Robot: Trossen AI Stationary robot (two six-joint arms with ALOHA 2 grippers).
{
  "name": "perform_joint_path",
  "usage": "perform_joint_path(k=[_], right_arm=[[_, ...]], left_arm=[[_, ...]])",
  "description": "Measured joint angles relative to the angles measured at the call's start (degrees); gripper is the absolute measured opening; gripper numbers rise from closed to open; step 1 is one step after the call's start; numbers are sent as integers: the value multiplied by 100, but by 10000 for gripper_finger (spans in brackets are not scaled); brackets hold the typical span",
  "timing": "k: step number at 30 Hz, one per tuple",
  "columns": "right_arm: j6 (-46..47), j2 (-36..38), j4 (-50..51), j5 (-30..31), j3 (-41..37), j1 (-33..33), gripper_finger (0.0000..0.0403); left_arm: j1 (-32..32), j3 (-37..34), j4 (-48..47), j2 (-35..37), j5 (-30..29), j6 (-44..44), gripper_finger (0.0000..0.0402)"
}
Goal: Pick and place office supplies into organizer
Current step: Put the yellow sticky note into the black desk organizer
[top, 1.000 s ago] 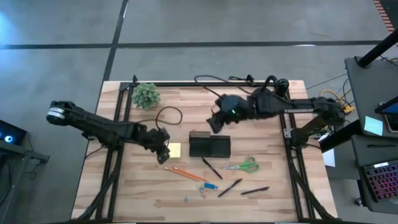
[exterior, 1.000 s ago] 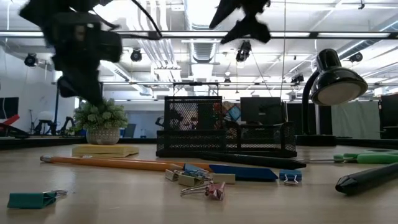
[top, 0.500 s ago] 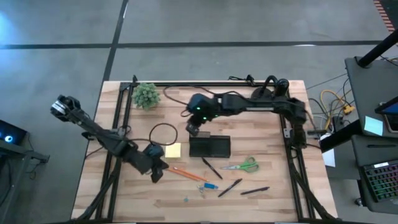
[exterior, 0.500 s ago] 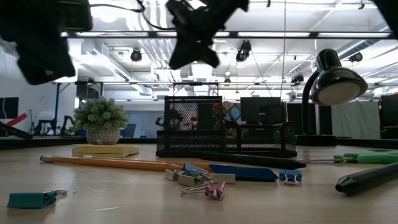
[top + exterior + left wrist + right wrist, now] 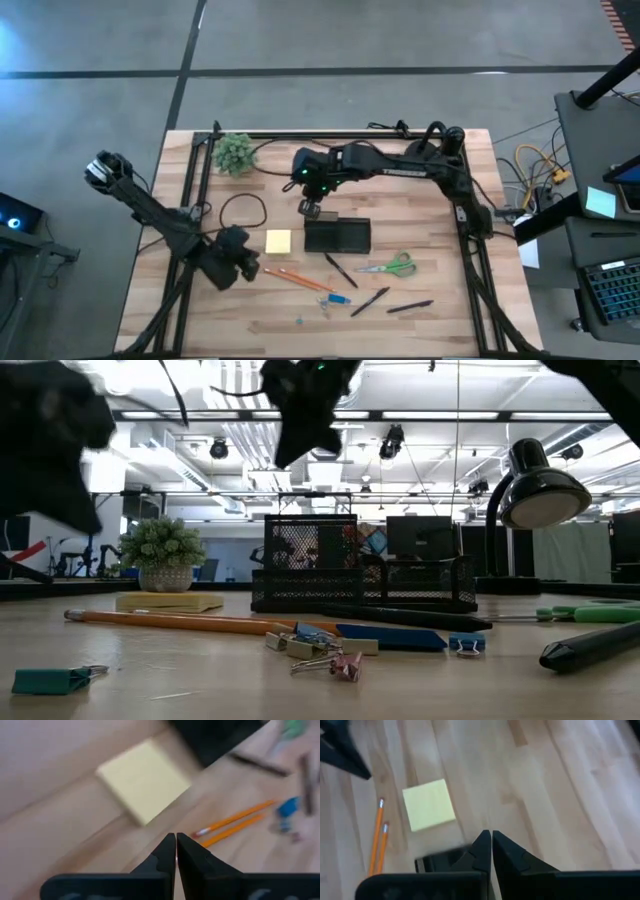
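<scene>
The yellow sticky pad lies flat on the counter, just left of the black organizer. The left claw hangs near the pad, pinched together and holding nothing. The right claw hangs above the organizer's corner, pinched together too.

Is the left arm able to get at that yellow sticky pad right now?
Probably yes. The left gripper sits shut just beside the yellow sticky pad, with bare table between them; it would need to open first.
</scene>
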State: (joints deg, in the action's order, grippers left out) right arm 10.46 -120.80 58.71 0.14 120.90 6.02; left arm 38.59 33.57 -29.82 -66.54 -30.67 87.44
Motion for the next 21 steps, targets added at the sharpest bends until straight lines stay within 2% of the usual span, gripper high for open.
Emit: perform_joint_path(k=[2,6,11,15,21], right_arm=[[61,209,76,37,-211,4,9],[307,558,84,328,-783,0,9],[640,1109,-162,580,-1651,-11,9],[969,1606,-486,654,-2272,-11,9],[1282,2212,-780,912,-2890,-12,9]], left_arm=[[-227,-106,101,0,161,-284,0],[-643,-130,190,86,21,-759,0],[-944,-210,1462,37,290,-1997,0],[-1080,-372,1549,-335,366,-1888,0],[-1089,-596,2214,-1001,444,-1728,0]])
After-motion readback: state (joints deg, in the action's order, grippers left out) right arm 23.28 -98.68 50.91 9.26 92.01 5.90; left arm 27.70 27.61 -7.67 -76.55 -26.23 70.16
